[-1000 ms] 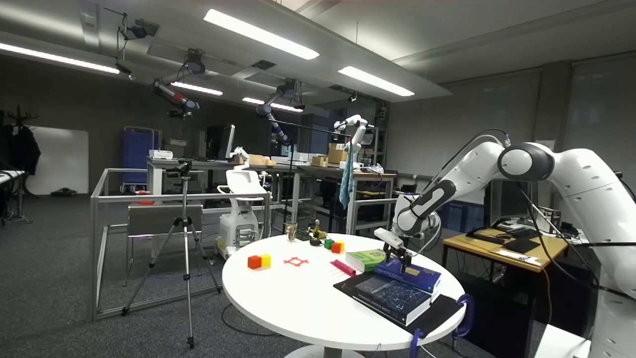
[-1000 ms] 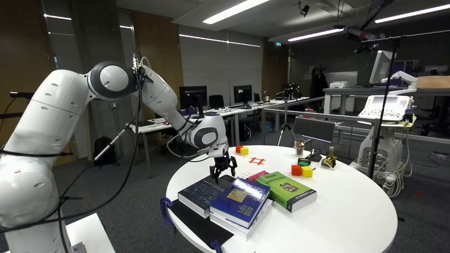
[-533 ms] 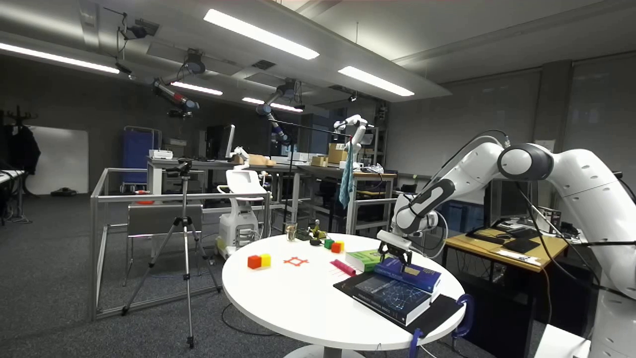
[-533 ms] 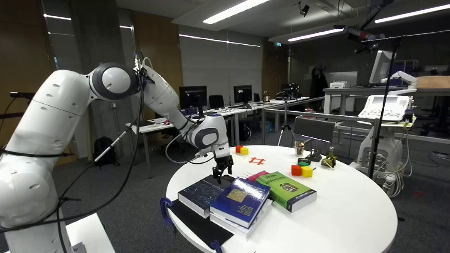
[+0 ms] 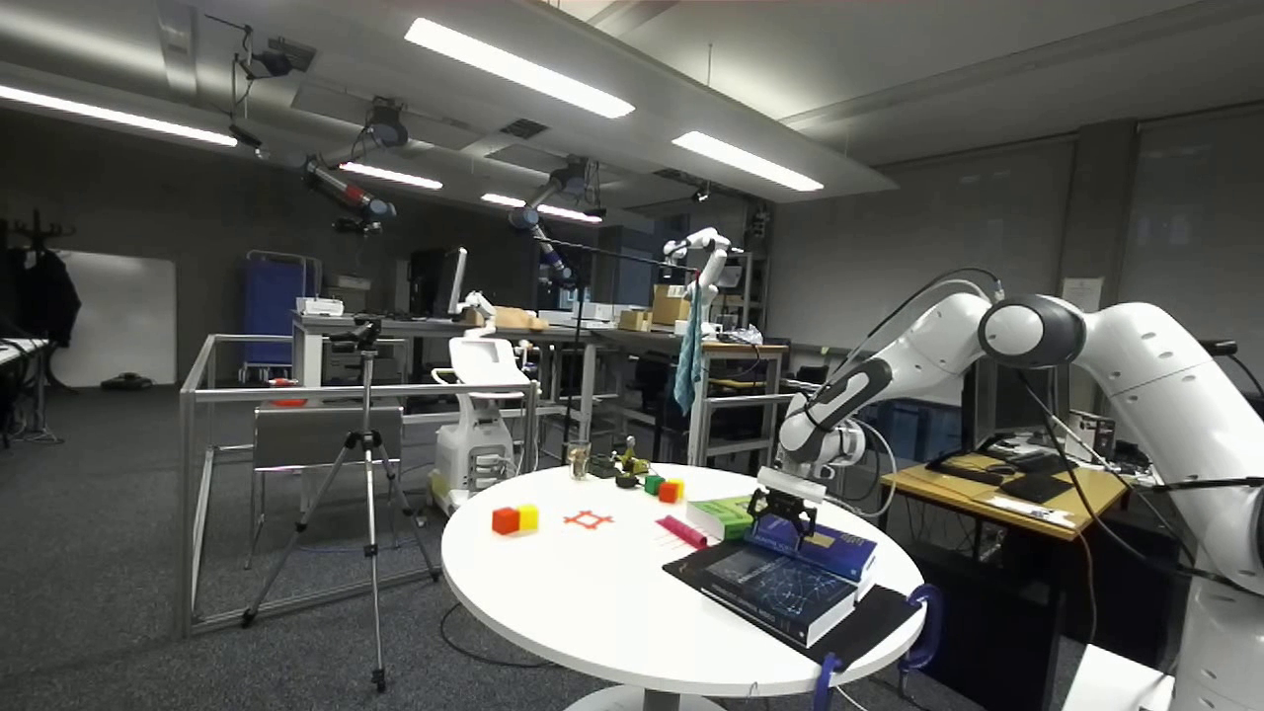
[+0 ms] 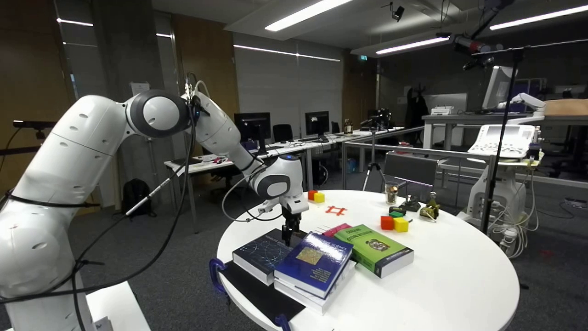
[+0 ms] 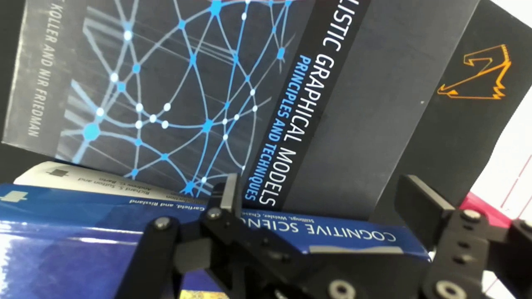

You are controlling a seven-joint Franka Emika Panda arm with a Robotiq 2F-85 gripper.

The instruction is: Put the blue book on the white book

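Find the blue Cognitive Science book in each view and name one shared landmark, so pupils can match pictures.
In an exterior view: the blue book, right of centre, low, partly behind the jaws.
In an exterior view: the blue book, below centre, on the white book.
Wrist view: the blue book, across the lower part, partly behind the jaws.
Shared landmark: the dark network-patterned book beside it.

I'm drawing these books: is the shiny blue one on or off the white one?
On. In an exterior view, the blue book lies on top; the white book shows beneath it.
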